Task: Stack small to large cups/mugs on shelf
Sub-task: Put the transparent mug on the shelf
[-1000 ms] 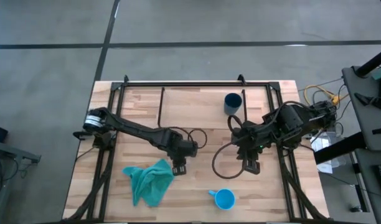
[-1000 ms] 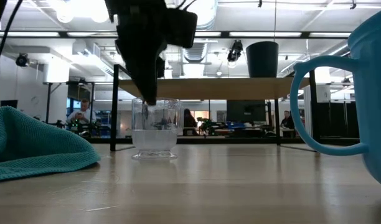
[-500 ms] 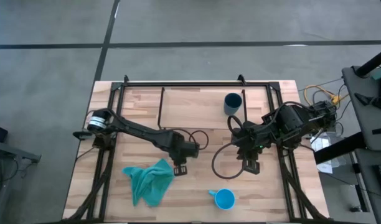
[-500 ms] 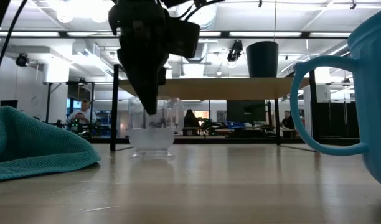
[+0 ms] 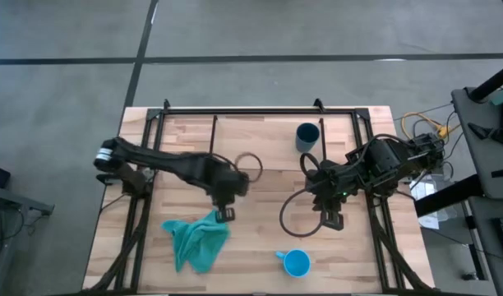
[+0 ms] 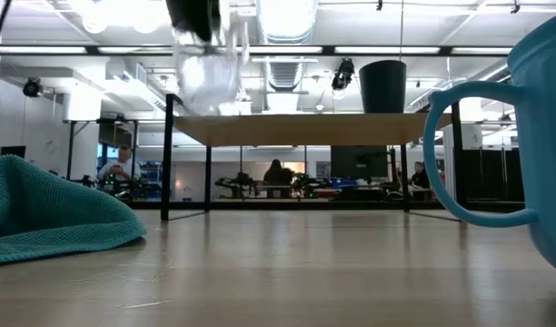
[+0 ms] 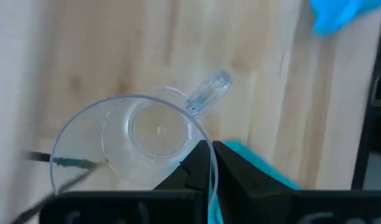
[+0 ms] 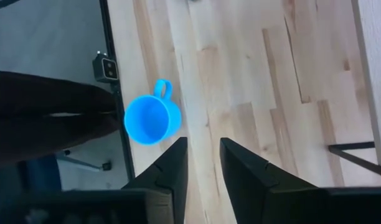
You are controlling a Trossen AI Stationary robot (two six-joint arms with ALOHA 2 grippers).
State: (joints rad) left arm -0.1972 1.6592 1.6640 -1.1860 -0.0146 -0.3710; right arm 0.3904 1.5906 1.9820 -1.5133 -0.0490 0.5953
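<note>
My left gripper is shut on the small clear cup, which has a clear handle. In the low view the cup hangs in the air, higher than the shelf plank. The dark navy cup stands on its base on the shelf; it also shows in the low view. The bright blue mug stands on the table near the near edge. My right gripper is open and hovers over the table to the right of centre, above and beyond the blue mug. My left gripper pinches the clear cup's rim at the side, one finger inside the cup and the other outside. The fingers come from above, pointing down. The cup is lifted clear of the table and hangs below them, slightly tilted.
A crumpled teal cloth lies on the table's near left part, right under the left gripper. Black cables loop in the air by the right arm. The shelf's black wire legs stand on the tabletop.
My left gripper has risen with the clear cup and drawn a little toward the table's left. The cup stood on the table a second ago; now it is lifted clear, higher than the shelf plank. The right arm has kept still.
</note>
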